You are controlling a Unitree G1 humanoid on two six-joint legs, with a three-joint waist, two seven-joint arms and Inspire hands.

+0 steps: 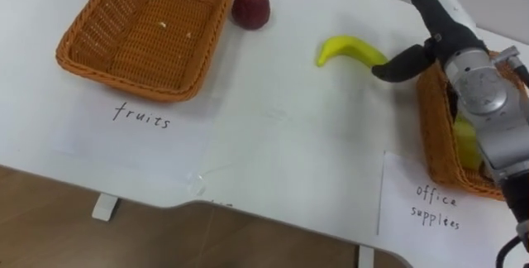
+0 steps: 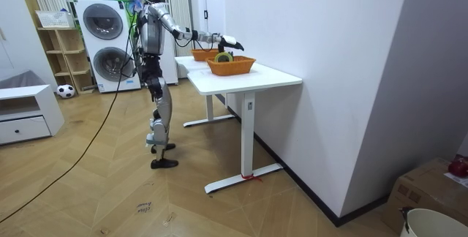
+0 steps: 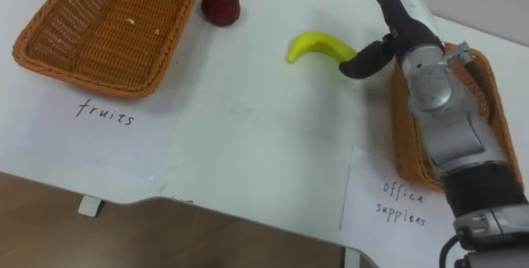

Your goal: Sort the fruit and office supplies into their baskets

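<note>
A yellow banana [image 1: 350,50] [image 3: 318,47] lies on the white table, right of centre. My right hand [image 1: 430,38] [image 3: 393,32] hovers at its right end, open, thumb tip close to or on the banana and fingers stretched upward. A red apple [image 1: 250,7] [image 3: 221,3] sits beside the right rim of the fruits basket [image 1: 87,49] [image 3: 37,46], whose inside is empty. The office supplies basket [image 1: 434,127] [image 3: 407,136] stands at the right, largely hidden by my forearm; something yellow-green [image 1: 467,144] lies in it.
Paper labels reading fruits [image 1: 142,116] and office supplies [image 1: 436,203] lie before each basket. The table's front edge [image 1: 207,200] runs along the bottom, with wooden floor below. In the room view I stand at the table's long front side, washing machines [image 2: 102,43] behind me.
</note>
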